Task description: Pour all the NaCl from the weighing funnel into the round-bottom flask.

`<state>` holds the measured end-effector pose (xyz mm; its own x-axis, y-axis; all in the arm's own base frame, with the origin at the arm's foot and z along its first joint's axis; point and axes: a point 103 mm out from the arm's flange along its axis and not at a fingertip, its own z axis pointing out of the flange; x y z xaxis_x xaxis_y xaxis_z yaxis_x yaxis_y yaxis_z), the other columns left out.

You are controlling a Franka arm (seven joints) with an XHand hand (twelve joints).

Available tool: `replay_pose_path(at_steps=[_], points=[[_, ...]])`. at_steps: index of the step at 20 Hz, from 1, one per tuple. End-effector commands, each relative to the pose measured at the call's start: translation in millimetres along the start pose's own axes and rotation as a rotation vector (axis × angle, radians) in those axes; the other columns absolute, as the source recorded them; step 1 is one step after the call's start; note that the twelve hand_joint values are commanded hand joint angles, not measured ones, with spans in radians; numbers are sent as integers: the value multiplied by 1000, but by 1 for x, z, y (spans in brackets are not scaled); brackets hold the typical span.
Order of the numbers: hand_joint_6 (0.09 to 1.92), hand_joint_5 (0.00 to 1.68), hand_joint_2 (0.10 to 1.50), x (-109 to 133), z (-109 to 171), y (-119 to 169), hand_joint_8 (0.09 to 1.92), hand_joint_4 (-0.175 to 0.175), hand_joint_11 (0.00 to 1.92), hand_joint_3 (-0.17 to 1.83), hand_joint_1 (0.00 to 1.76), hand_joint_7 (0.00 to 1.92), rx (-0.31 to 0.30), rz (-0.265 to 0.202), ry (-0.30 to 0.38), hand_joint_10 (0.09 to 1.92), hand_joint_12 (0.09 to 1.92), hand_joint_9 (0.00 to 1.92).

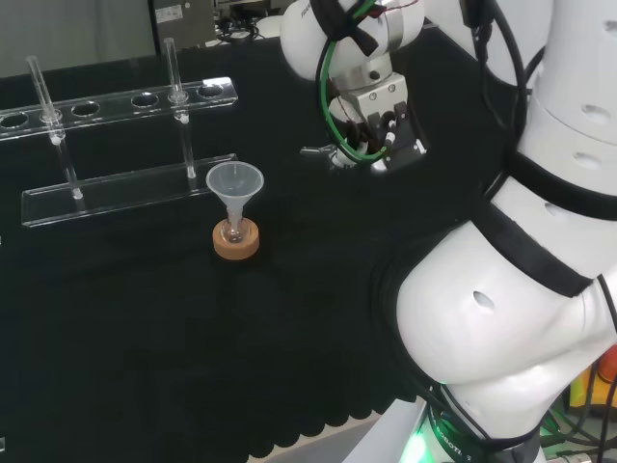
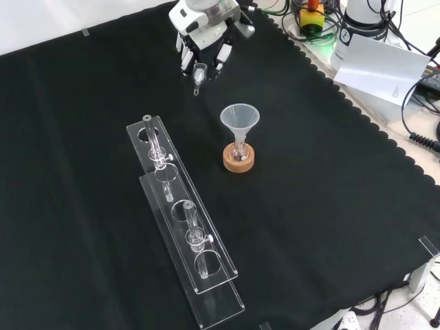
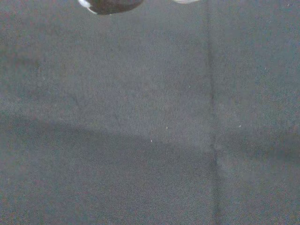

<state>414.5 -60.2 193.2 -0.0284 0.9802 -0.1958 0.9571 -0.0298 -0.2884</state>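
So the hand has its fingers curled round a small clear weighing funnel, spout pointing out sideways. The round-bottom flask sits on a cork ring so it won't roll, with a plastic funnel widening its mouth. In the front view it's at about 5 o'clock from the hand, well apart on the worktop.

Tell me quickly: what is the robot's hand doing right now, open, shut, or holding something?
Hand: shut on the small clear glass weighing funnel, held above the black cloth.
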Motion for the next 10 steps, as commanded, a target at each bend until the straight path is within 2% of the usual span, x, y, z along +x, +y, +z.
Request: replay_pose_path(at_steps=[1, 6, 10], points=[[774, 1145, 1124, -2, -35, -35, 409, 135, 1040, -175, 1089, 1339, -34, -11, -23, 120, 909, 1456], [771, 1147, 1123, 2, -47, -51, 406, 136, 1040, -175, 1089, 1339, -36, -36, -37, 117, 909, 1457], [768, 1149, 1122, 6, -55, -63, 404, 138, 1041, -175, 1089, 1339, 5, -69, -61, 114, 909, 1458]])
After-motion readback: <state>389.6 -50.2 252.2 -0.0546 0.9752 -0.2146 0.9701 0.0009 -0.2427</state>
